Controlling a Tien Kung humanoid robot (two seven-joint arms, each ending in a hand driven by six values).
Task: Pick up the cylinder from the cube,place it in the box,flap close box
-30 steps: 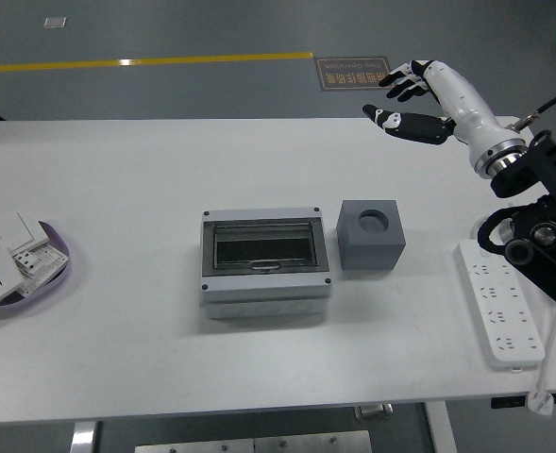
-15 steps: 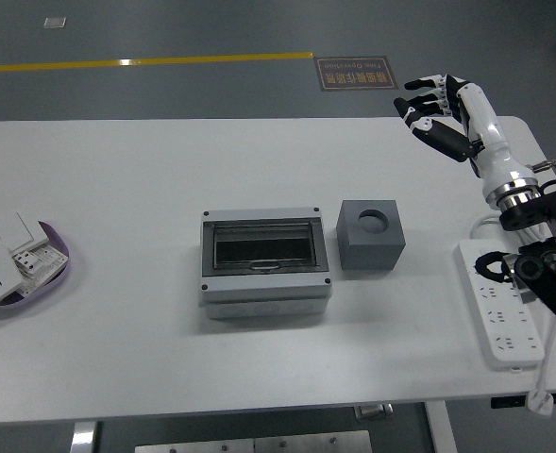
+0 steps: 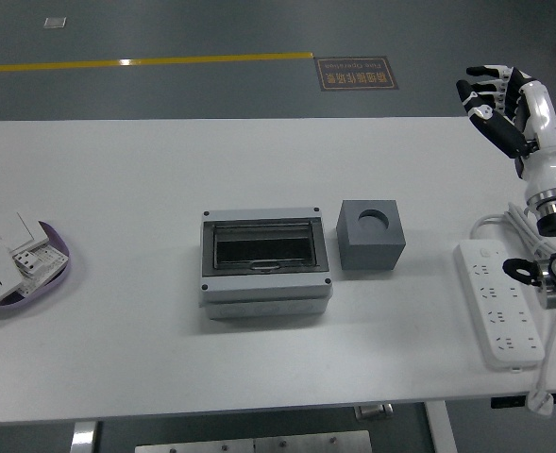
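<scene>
Cylinder gone from the grey cube (image 3: 371, 236); box (image 3: 265, 263) flap shut; right robot hand (image 3: 499, 94) raised, fingers loosely spread, empty.

Grey cube (image 3: 371, 236), pale grey box (image 3: 265, 265), white table (image 3: 126, 189)

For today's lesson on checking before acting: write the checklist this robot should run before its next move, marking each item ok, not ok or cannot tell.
1. Box flap closed: ok, the clear flap lies flat.
2. Cylinder inside the box: cannot tell through the dark flap.
3. Cube hole emptied: ok, no cylinder stands in it.
4. Right hand free: ok, fingers loosely spread, holding nothing, raised at the table's far right corner.
5. Power strip out of the arm's way: not ok, it lies directly beneath the right arm.
6. Left hand placed: cannot tell, out of view.
</scene>
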